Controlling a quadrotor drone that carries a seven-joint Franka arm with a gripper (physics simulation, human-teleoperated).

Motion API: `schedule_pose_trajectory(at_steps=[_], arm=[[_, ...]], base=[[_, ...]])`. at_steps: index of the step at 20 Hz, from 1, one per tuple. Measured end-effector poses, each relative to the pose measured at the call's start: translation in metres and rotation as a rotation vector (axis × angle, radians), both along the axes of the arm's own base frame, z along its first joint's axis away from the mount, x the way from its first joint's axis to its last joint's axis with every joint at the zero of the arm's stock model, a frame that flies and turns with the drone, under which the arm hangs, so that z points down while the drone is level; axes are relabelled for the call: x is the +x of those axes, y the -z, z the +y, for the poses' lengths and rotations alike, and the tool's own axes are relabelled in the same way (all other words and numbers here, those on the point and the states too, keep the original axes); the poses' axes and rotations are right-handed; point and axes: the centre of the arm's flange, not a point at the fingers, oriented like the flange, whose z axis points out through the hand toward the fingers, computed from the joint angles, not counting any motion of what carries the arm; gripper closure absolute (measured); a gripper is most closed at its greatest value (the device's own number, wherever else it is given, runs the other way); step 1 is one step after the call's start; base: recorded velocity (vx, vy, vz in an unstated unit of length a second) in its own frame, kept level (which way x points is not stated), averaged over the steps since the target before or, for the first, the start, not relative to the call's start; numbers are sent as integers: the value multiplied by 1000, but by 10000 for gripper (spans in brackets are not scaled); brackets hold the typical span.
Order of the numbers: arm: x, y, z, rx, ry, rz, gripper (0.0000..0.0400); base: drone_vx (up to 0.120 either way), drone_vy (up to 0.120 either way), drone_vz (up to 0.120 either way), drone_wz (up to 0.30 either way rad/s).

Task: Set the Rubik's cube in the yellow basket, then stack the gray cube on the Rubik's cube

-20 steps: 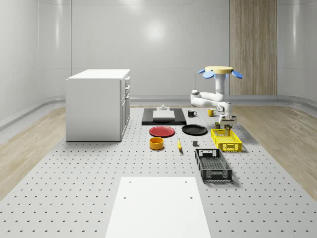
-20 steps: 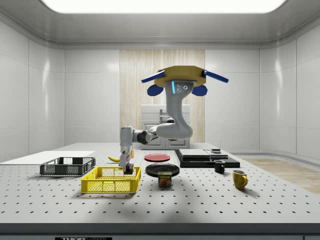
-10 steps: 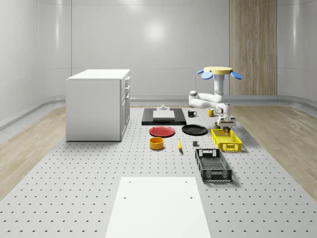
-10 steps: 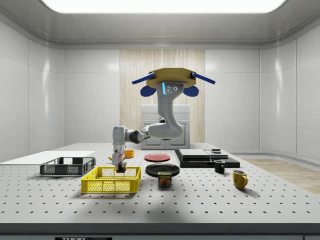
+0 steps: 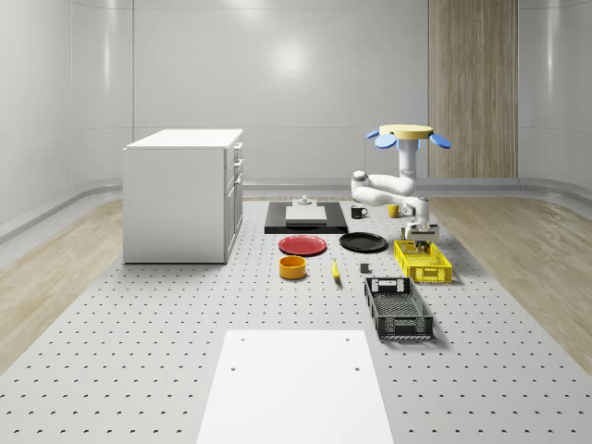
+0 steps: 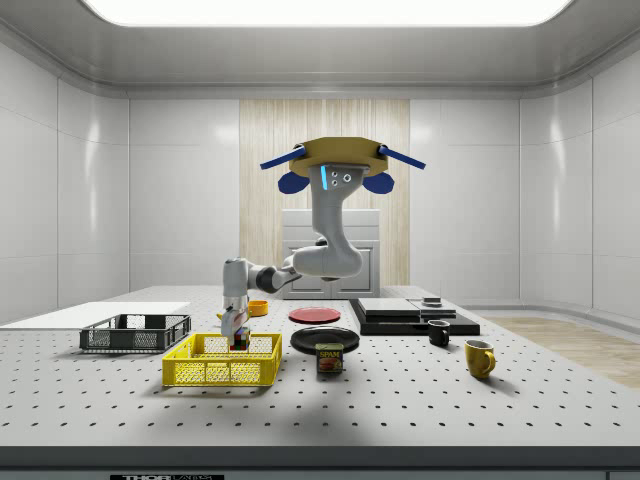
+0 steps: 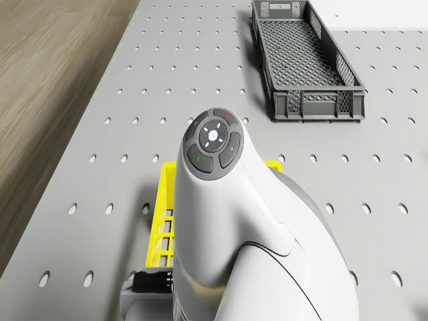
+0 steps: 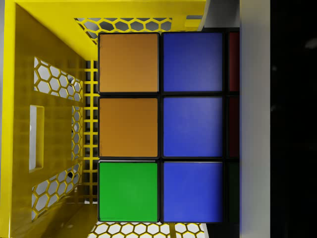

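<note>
Shifted slightly toward the side view's left since half a second ago: arm (image 6: 340, 160), hovering above the yellow basket (image 6: 215, 372). Gripper (image 6: 238, 340) held above the basket's far end, clamped on the Rubik's cube (image 8: 161, 126). Side view: cube above the basket rim. Wrist view alone: orange, blue and green tiles close up, yellow mesh wall just beside, one finger along the cube's edge. Whole-scene view alone: gray cube (image 5: 364, 268) on the table, apart from the basket. Drone view: arm (image 7: 227, 221) over the basket, black crate (image 7: 307, 60) beyond.
</note>
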Motion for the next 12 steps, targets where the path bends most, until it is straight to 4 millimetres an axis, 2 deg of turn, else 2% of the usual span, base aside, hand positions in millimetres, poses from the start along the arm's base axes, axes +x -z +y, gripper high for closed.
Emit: schedule_pose_trajectory(at_steps=[12], arm=[[0, -41, 14, 0, 0, 0, 75]], base=[[0, 0, 0, 0]])
